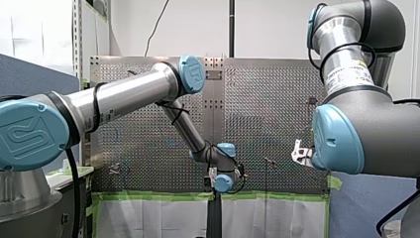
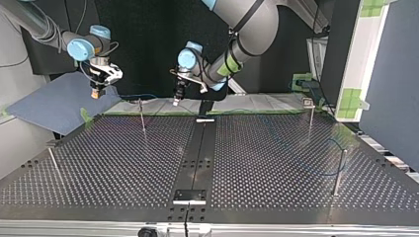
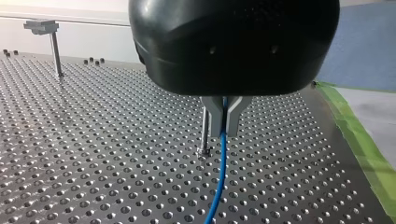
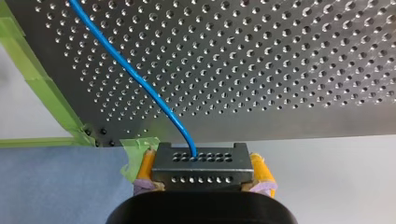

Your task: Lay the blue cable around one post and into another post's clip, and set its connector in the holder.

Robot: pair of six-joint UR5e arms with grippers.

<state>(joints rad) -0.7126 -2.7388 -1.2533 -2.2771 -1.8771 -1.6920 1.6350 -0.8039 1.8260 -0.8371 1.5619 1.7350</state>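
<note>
My left gripper (image 3: 225,119) pinches the blue cable (image 3: 218,177) beside a post (image 3: 204,133), my right gripper (image 4: 201,171) clamps the connector (image 4: 201,161); diverging arms could yank either grip loose.

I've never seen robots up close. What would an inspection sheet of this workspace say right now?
Surface: dark table full of small holes.
Job's things: thin upright posts stand on the table; the connector is held in the air past the table's edge.
Clutter: nothing seen.
Grippers: my left gripper is shut on the blue cable, beside a post; my right gripper, with yellow pads, is shut on the connector.
Cables: the blue cable runs from the connector out over the table.
Surroundings: green tape along the table's edge; a blue mat beside it.
</note>
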